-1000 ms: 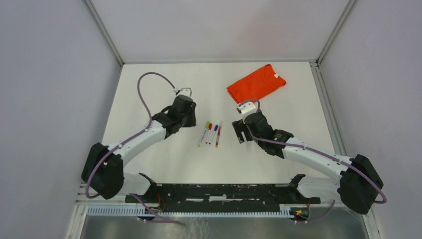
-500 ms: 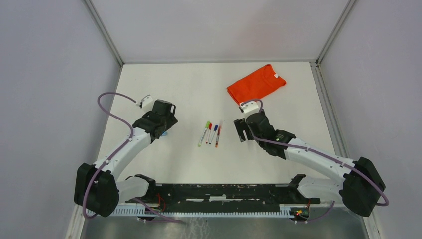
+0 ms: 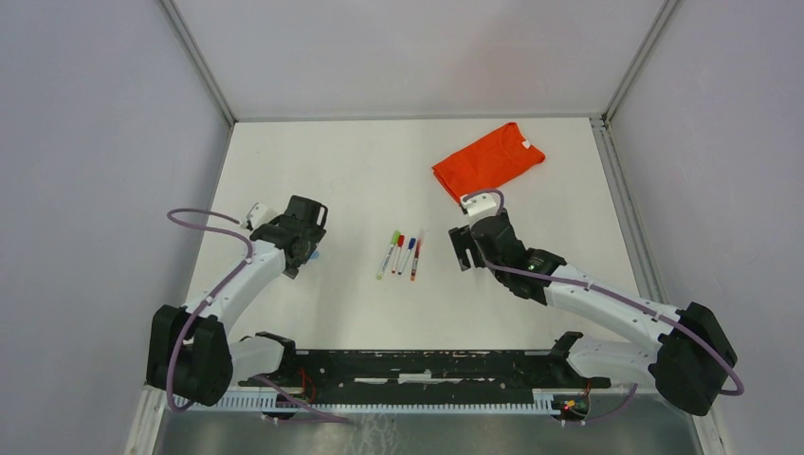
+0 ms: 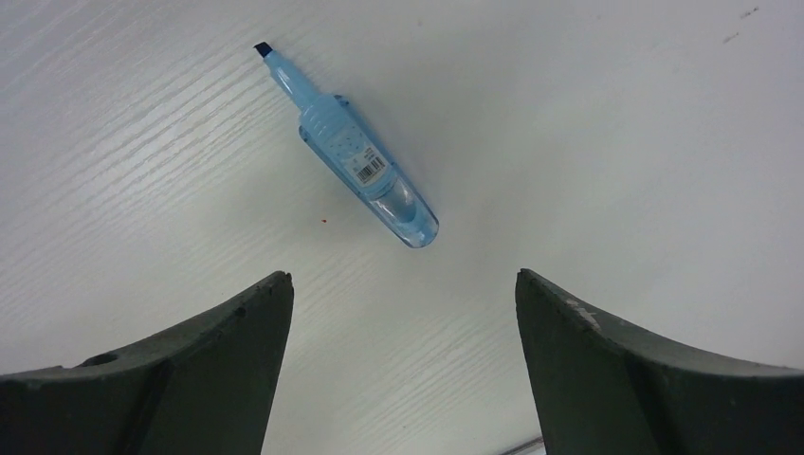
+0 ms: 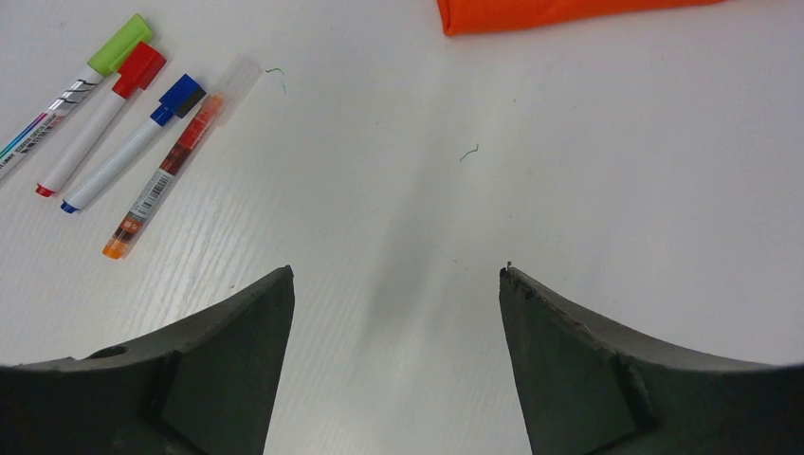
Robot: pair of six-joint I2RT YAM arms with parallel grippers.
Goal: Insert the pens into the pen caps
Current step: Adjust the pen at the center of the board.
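Note:
Several pens (image 3: 399,254) lie side by side at the table's middle. The right wrist view shows them capped: green cap (image 5: 118,43), red cap (image 5: 140,68), blue cap (image 5: 182,95), and an orange pen (image 5: 166,175) under a clear cap. A light blue highlighter (image 4: 365,166) lies uncapped on the table, its chisel tip bare. My left gripper (image 4: 403,284) hangs open just above and short of it, holding nothing. The highlighter (image 3: 313,254) peeks out beside the left gripper (image 3: 303,242) in the top view. My right gripper (image 3: 461,251) stands open and empty right of the pens.
A folded orange shirt (image 3: 488,159) lies at the back right, behind the right gripper; its edge (image 5: 569,11) shows in the right wrist view. Grey walls close in the table on three sides.
The left arm swung left and toward the near side, away from the pens, and its gripper opened wide. The blue highlighter now lies free on the table. The right arm barely moved.

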